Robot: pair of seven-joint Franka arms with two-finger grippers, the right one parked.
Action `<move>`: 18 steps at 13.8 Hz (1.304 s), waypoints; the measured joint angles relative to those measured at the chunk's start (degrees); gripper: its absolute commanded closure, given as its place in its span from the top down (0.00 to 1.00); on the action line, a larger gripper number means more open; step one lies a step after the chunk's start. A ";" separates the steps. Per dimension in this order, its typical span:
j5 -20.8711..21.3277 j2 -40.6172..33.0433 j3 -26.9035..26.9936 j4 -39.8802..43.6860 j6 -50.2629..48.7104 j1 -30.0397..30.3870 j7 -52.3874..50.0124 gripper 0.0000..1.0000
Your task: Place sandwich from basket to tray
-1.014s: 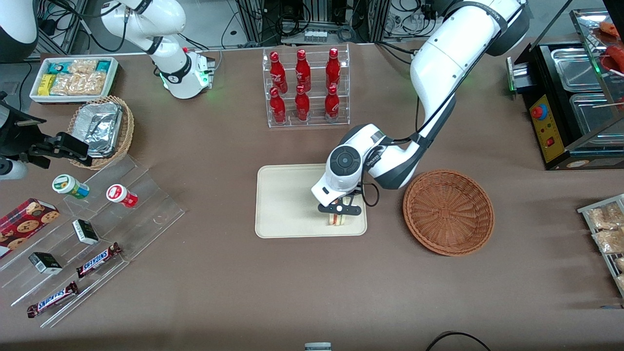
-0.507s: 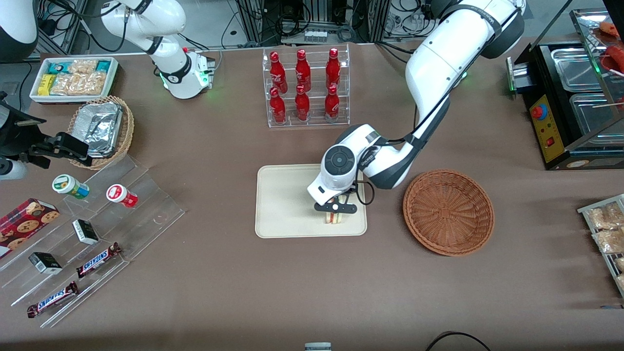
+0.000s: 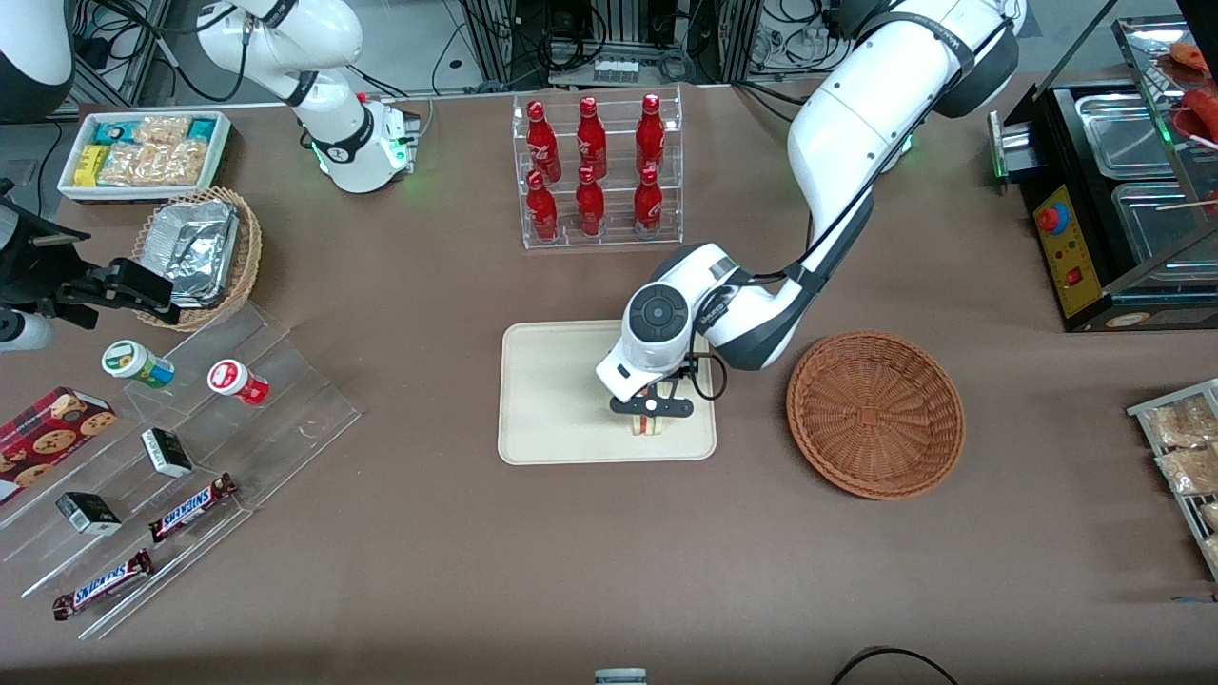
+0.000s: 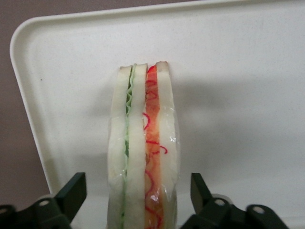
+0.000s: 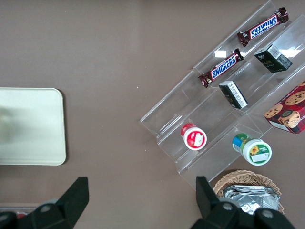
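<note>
The sandwich point(image 3: 650, 424) stands on its edge on the cream-white tray point(image 3: 552, 400), near the tray corner closest to the front camera and the basket. The left gripper point(image 3: 651, 407) sits just above it and is open. In the left wrist view the sandwich point(image 4: 143, 143) shows white bread with green and red filling, and the gripper point(image 4: 137, 187) straddles it. A gap of tray point(image 4: 238, 71) shows between each black finger point(image 4: 74, 188) and the bread. The reddish-brown wicker basket point(image 3: 875, 414) lies empty beside the tray, toward the working arm's end.
A clear rack of red bottles point(image 3: 595, 171) stands farther from the camera than the tray. A clear stepped stand with snack bars and cups point(image 3: 181, 457), a foil-lined tan basket point(image 3: 195, 249) and a white snack bin point(image 3: 143, 152) lie toward the parked arm's end. The tray also shows in the right wrist view point(image 5: 28, 125).
The left gripper and the sandwich under it have shifted a little across the tray toward the parked arm's end. The basket has not moved.
</note>
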 measured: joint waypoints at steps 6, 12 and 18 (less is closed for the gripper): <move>0.31 -0.48 0.49 2.22 -0.18 0.28 -0.02 1.00; 0.32 -6.23 1.75 4.27 -7.28 0.93 -0.41 1.00; 0.25 -12.38 2.54 4.86 -10.68 6.00 -3.41 1.00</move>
